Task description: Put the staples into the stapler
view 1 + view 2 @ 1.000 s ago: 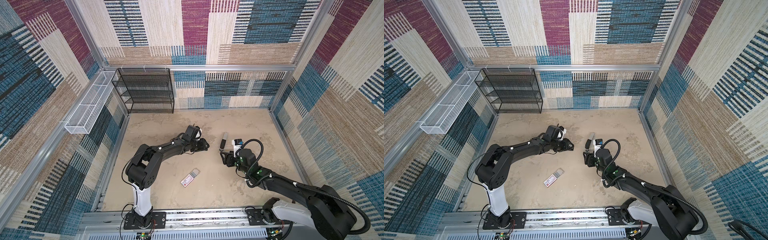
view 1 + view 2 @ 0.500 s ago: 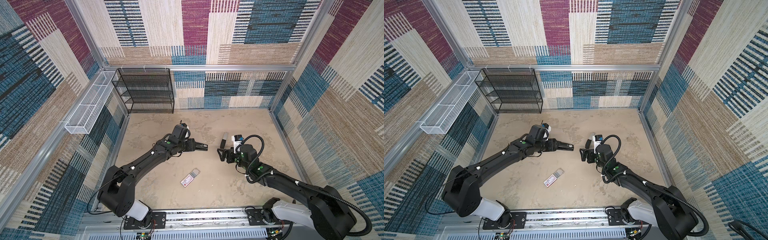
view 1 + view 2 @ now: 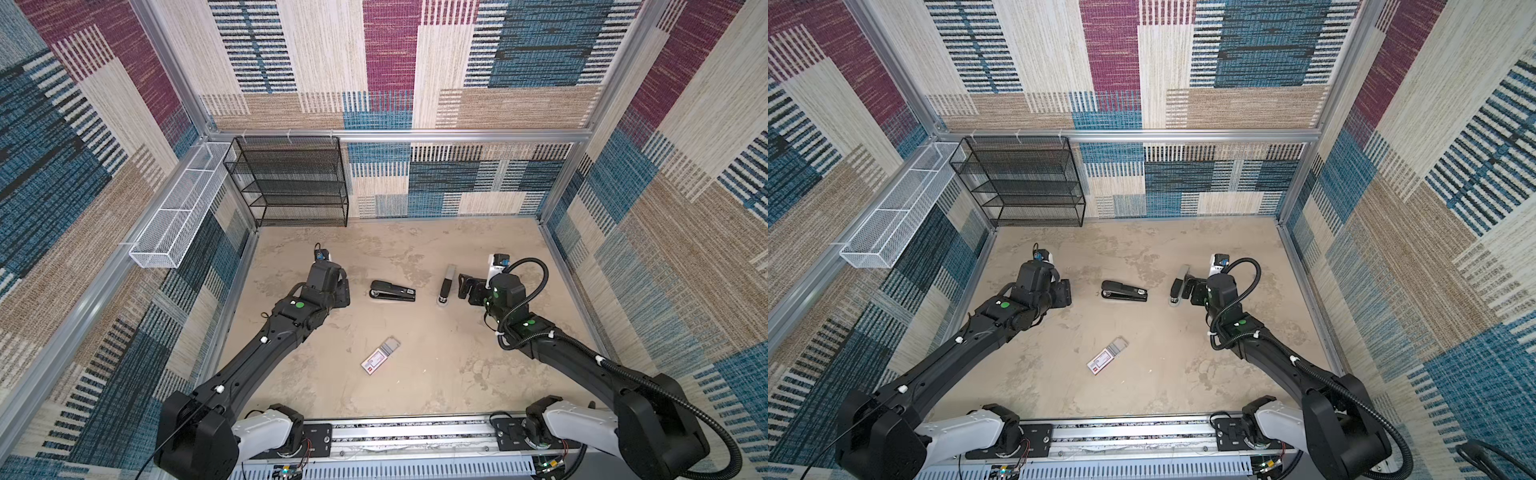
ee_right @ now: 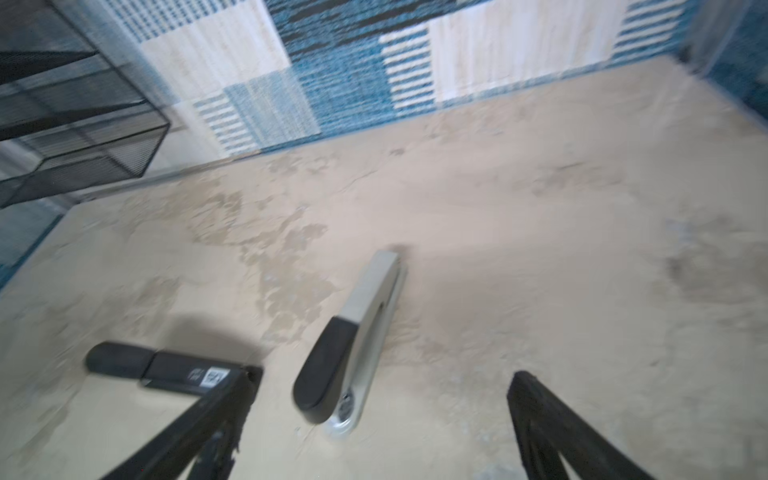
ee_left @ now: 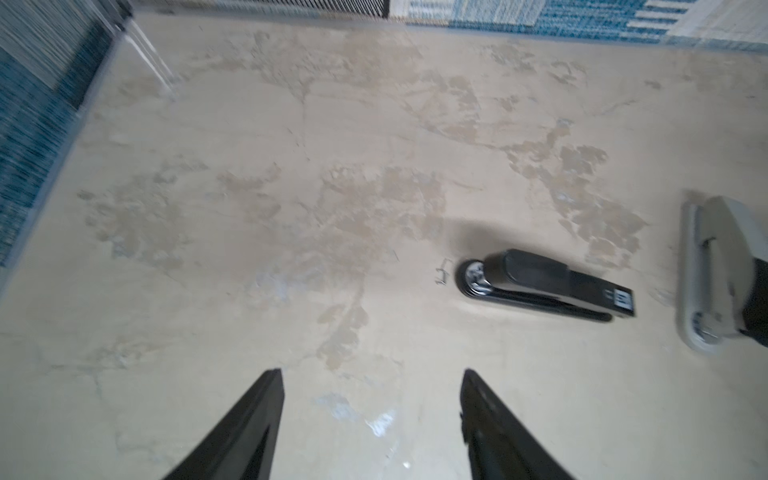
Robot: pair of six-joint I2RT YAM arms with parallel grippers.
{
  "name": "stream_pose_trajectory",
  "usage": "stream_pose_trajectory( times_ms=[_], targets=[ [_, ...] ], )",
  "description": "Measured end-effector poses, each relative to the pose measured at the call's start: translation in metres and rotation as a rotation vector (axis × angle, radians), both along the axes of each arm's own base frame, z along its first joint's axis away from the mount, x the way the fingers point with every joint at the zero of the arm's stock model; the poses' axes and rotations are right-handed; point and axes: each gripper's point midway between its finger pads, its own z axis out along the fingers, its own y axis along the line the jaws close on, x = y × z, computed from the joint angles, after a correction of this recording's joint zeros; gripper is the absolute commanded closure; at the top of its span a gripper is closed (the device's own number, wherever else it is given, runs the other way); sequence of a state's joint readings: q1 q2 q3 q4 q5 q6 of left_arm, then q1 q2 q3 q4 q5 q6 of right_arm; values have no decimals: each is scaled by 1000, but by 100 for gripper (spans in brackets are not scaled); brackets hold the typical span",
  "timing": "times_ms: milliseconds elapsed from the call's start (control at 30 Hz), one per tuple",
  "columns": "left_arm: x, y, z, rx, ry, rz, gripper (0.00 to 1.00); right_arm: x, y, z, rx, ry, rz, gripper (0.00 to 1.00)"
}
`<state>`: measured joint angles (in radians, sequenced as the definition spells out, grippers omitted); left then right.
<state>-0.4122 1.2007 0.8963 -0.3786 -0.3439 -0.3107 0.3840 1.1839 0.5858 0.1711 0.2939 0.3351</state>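
Hovering over a mottled beige table [image 3: 415,395], two black robot arms flank a pair of staplers, with the staples lying apart from both.

In both top views the staples [image 3: 380,356] [image 3: 1107,356] sit at lower centre in a flat white box with a red mark, grey strips showing at its upper-right end; its print is too small to read. The black stapler [image 3: 392,291] [image 5: 544,286] lies mid-frame, a white code-like label on its rear end too blurred to read. The grey stapler [image 3: 446,284] [image 4: 353,345], with a black handle, lies to its right. The left gripper [image 5: 370,374] has its fingers spread over bare table. The right gripper [image 4: 384,372], fingers spread wide and empty, is just beside the grey stapler.
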Motion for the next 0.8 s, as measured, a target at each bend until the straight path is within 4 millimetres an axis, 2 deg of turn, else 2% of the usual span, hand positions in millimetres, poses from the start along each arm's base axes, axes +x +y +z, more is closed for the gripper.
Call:
stream_pose_trajectory(
  times_ms=[100, 233, 400, 467, 533, 633, 700, 767, 800],
  targets=[
    [6, 21, -14, 128, -16, 23, 32, 9, -31, -8, -122, -25, -145, 0],
    [12, 55, -35, 248, -31, 70, 32, 13, -79, -38, -267, 26, -333, 0],
    [19, 79, -62, 298, -111, 90, 33, -9, -121, -63, -323, -22, -457, 0],
    [22, 89, -79, 304, -126, 96, 33, -14, -128, -64, -341, -59, -467, 0],
    [24, 98, -91, 305, -151, 116, 35, -15, -133, -54, -338, -133, -471, 0],
    [27, 100, -106, 270, -197, 107, 36, -14, -134, -52, -332, -190, -410, 0],
    [28, 99, -106, 245, -214, 93, 39, -10, -129, -43, -317, -239, -352, 0],
    [36, 102, -96, 209, -282, 89, 39, -9, -126, -38, -287, -286, -279, 0],
    [39, 105, -96, 202, -304, 98, 37, -11, -131, -40, -278, -301, -276, 0]
  ],
)
